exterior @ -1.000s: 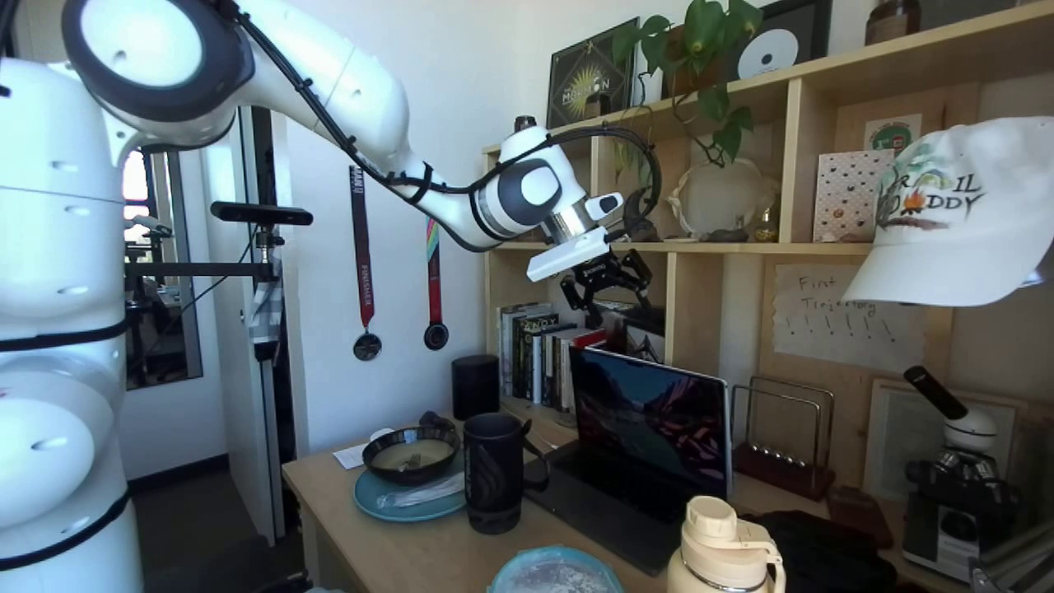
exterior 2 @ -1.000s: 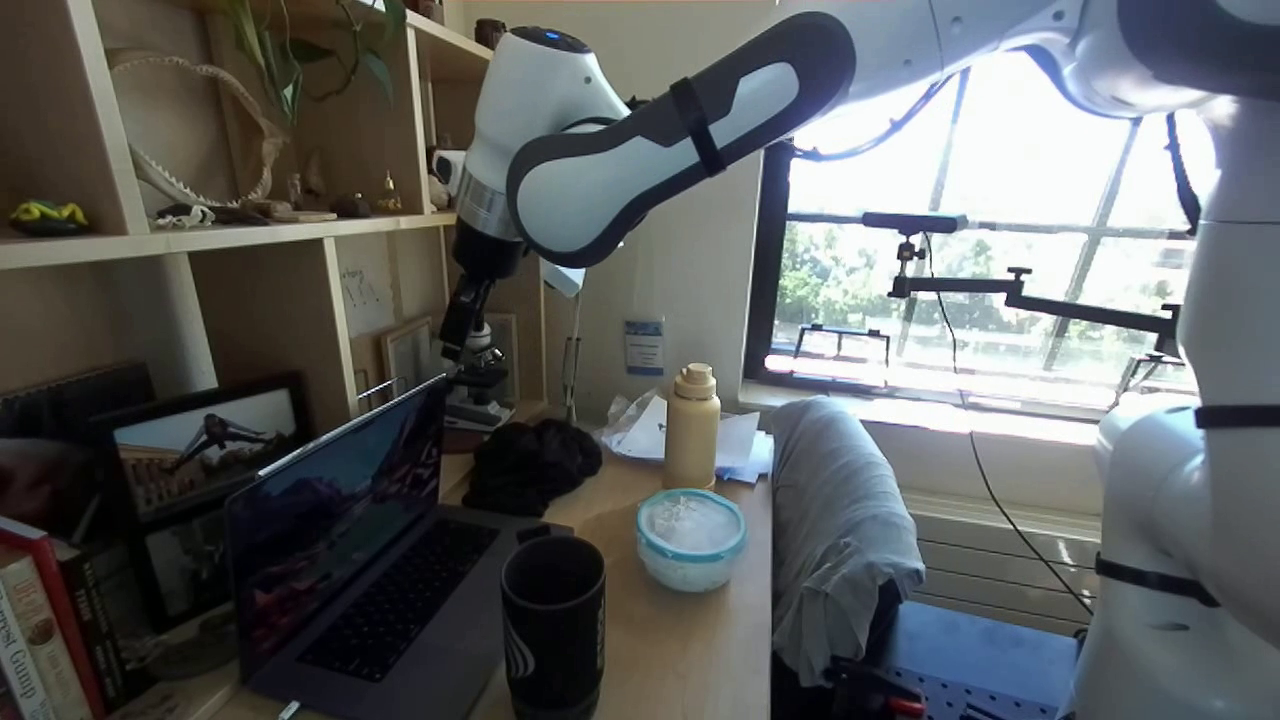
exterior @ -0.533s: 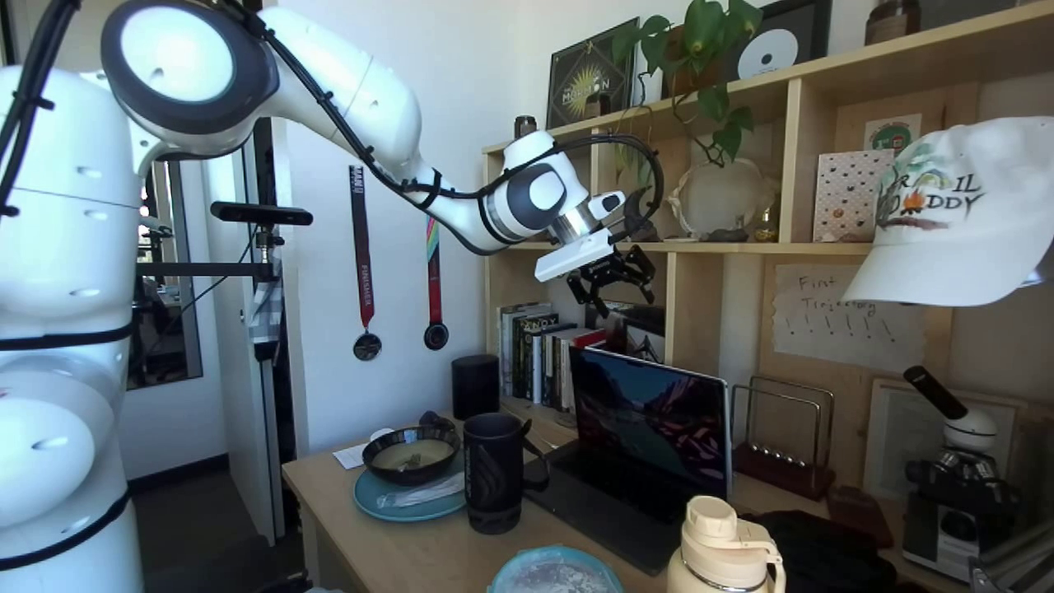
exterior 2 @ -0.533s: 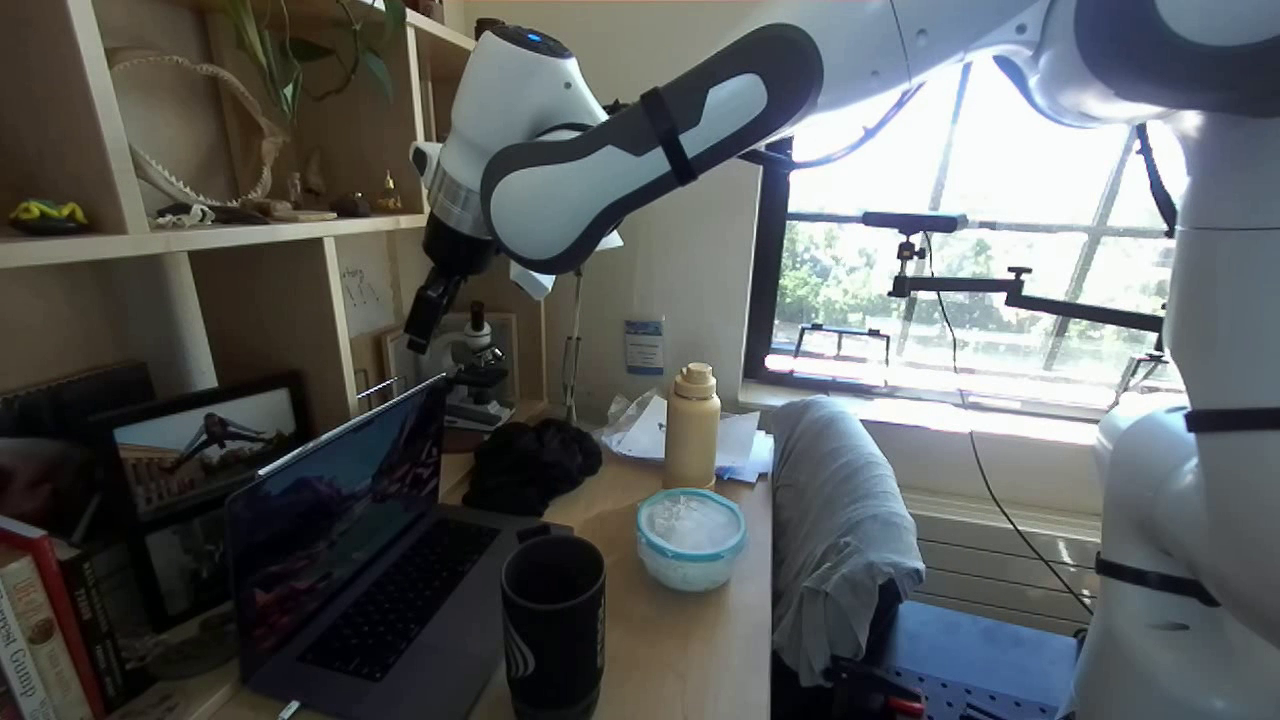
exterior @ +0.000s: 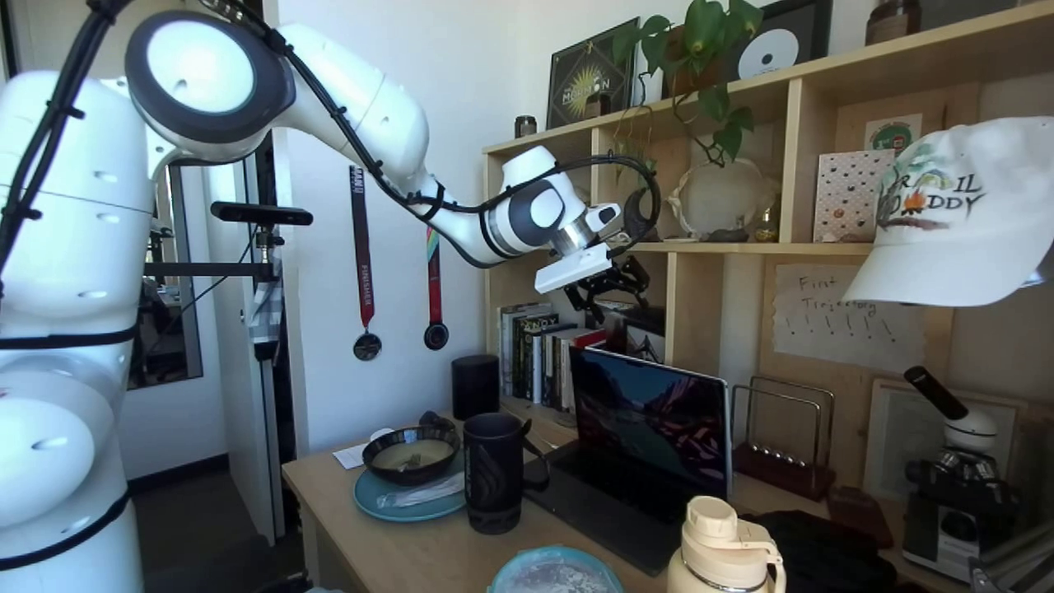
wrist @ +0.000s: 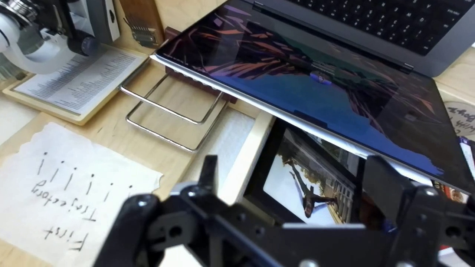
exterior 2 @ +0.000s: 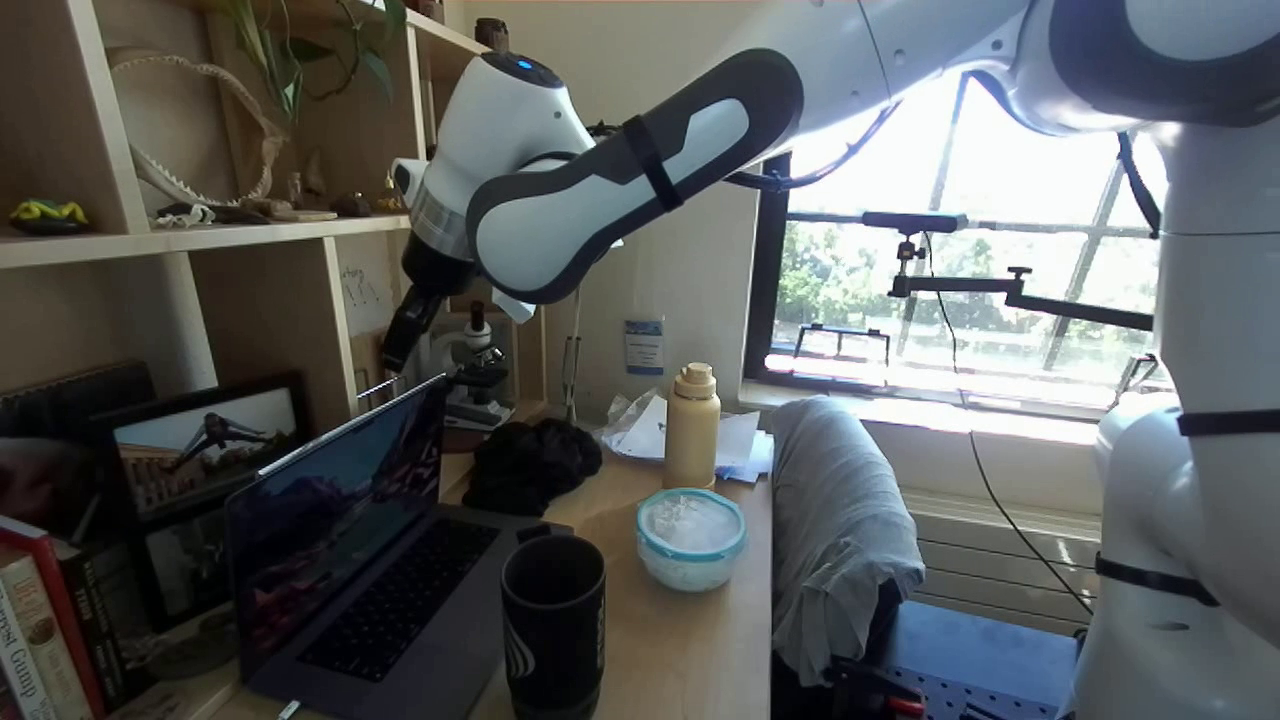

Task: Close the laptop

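Observation:
The laptop stands open on the desk, its dark screen point(exterior: 650, 416) with a reddish picture raised and tilted back; it shows in both exterior views point(exterior 2: 340, 530). In the wrist view the screen point(wrist: 315, 81) fills the upper right, with its bright top edge crossing below. My gripper point(exterior: 619, 309) is open and empty, above the lid's top edge. In an exterior view the gripper point(exterior 2: 393, 362) points down on the shelf side of the lid. In the wrist view the fingers point(wrist: 293, 167) are wide apart; the right finger overlaps the lid's edge in the picture. I see no contact.
A black mug point(exterior: 494, 473) stands in front of the laptop. A bottle point(exterior 2: 691, 430) and a lidded bowl point(exterior 2: 691, 540) are on the desk. Behind the lid are a wire-framed ball cradle point(wrist: 167, 111), a framed photo point(wrist: 304, 181) and the shelf point(exterior: 692, 313).
My gripper has moved toward the shelf, from over the lid's far top corner to behind the lid's top edge, dipping slightly at the end. It stays open. The laptop has not moved.

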